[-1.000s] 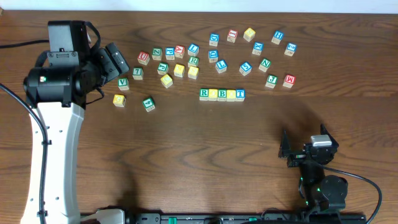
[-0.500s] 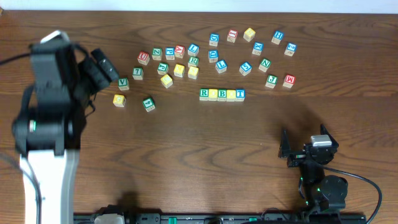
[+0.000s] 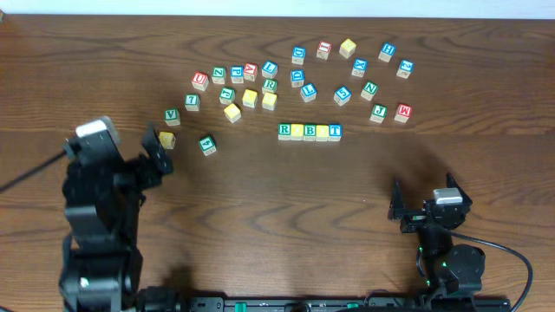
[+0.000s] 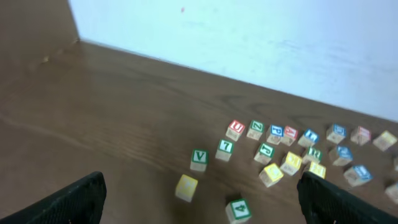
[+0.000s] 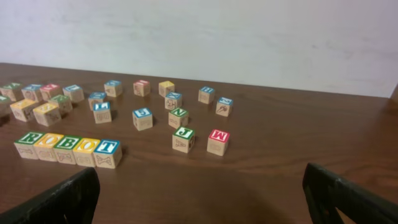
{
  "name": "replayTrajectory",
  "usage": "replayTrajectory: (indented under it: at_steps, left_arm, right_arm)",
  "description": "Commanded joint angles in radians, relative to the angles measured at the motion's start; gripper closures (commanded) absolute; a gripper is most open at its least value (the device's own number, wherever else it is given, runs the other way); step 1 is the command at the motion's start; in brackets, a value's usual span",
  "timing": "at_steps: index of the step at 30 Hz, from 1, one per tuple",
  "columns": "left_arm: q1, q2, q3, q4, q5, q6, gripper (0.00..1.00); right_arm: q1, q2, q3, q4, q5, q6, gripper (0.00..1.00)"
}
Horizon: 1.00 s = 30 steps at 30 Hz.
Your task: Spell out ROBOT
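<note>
- The ROBOT row (image 3: 310, 132) is set near the middle of the table (image 3: 260, 217), five cubes touching side by side. R, O, B, O, T is read in order in the right wrist view, so the word is judged complete.
- The loose cubes (image 3: 260, 82) are seen scattered from 9 to 3 o'clock of the row, apart from it (so the word reads alone).
- The left gripper (image 3: 156, 152) is held at 8 o'clock of the row, near a yellow cube (image 3: 166, 139). Its jaws are spread wide and nothing is gripped.
- The right gripper (image 3: 423, 198) is held at 4 o'clock, well apart from every cube. Its jaws are likewise spread wide and empty.
- Both postures are judged to be for clearance.
</note>
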Motion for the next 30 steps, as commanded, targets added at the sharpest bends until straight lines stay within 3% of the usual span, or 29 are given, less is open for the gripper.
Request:
replayTrajectory:
  at_steps: [1,16,30]
  left_arm:
    - [0.016,-0.079,-0.093,0.060,0.063,0.130,0.03]
    - [0.050,-0.443,-0.518,0.251,0.058,0.162,0.03]
    - [0.050,-0.647,-0.690,0.280,0.055,0.173,0.03]
  right_arm:
    - [0.005,-0.007,-0.002,-0.005,-0.005,0.016,0.01]
    - [0.005,-0.007,-0.002,-0.005,-0.005,0.016,0.01]
    - [0.005,-0.007,-0.002,-0.005,-0.005,0.016,0.01]
